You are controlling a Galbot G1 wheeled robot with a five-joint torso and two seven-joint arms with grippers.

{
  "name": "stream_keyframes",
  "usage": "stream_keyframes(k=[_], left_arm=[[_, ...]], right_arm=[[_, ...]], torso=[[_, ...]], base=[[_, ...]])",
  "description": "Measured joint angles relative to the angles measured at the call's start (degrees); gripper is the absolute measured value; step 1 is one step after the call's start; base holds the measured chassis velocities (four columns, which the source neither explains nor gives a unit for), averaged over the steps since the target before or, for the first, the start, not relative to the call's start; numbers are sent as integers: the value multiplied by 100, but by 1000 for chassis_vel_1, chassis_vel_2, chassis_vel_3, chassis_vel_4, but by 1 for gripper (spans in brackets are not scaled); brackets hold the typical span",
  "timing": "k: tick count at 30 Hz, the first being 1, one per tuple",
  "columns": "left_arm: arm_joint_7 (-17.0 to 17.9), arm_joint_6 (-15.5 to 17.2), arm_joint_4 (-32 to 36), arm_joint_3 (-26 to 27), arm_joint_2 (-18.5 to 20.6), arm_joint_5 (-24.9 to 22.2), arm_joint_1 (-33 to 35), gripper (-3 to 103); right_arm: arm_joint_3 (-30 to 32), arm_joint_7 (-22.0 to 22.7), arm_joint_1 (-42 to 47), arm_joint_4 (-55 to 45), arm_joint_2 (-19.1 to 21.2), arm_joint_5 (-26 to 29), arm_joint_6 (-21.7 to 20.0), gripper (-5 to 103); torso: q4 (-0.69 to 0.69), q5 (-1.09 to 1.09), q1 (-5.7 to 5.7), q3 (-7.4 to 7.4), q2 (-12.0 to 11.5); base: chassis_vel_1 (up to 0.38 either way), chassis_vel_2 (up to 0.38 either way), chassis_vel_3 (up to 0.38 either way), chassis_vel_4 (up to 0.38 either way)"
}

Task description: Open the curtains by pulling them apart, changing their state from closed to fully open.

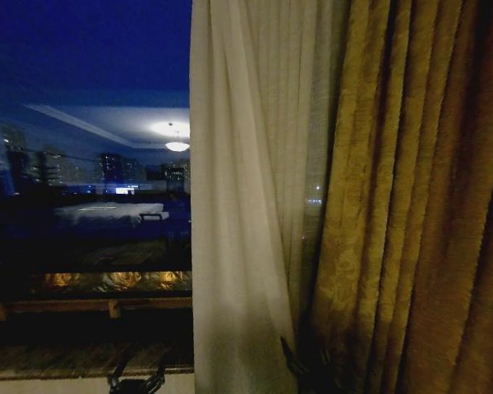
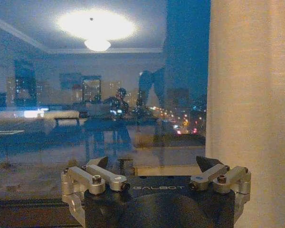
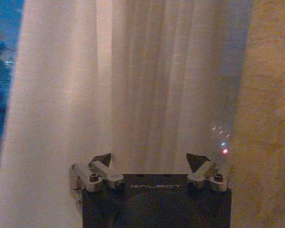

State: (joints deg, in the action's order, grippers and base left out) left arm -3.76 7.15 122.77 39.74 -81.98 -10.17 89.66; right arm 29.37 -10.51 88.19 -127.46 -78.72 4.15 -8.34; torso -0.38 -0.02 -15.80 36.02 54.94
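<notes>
One sheer cream curtain (image 1: 246, 205) hangs gathered in pleats just right of centre, its left edge against bare window glass. My left gripper (image 2: 153, 164) is open and empty and faces the glass, with the curtain (image 2: 251, 95) close beside it. My right gripper (image 3: 149, 160) is open too, pointing straight at the curtain's (image 3: 133, 85) folds a short way ahead, and holds no fabric. In the head view both grippers sit low: the left gripper (image 1: 135, 383) before the sill, the right gripper (image 1: 300, 361) at the curtain's lower edge.
A thick golden-brown patterned drape (image 1: 419, 205) hangs right of the sheer curtain and shows as the drape (image 3: 270, 118) beside my right gripper. The dark window (image 1: 82, 123) reflects a ceiling lamp and shows city lights. A stone sill (image 1: 82, 357) runs below the glass.
</notes>
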Motion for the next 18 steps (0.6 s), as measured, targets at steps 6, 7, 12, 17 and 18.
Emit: stream_keyframes(k=[6,7,12,17,18], left_arm=[[-4,26,-74,18,62,-117,-77,100],[-4,26,-74,18,62,-117,-77,100],[-3,45,-92,-34,39,-114,-36,100],[-3,45,-131,-77,11,-77,-30,100],[-3,45,-131,-77,11,-77,-30,100]], right_arm=[[-443,-126,638,-435,0,112,-22,100],[-443,-126,638,-435,0,112,-22,100],[-995,-177,719,-548,0,108,6,100],[-1462,-410,528,-358,0,-47,131,100],[-1462,-410,528,-358,0,-47,131,100]], torso=[[0,0,0,0,0],[0,0,0,0,0],[0,0,0,0,0],[1,0,0,0,0],[1,0,0,0,0]], base=[[0,0,0,0],[0,0,0,0],[0,0,0,0],[0,0,0,0],[0,0,0,0]])
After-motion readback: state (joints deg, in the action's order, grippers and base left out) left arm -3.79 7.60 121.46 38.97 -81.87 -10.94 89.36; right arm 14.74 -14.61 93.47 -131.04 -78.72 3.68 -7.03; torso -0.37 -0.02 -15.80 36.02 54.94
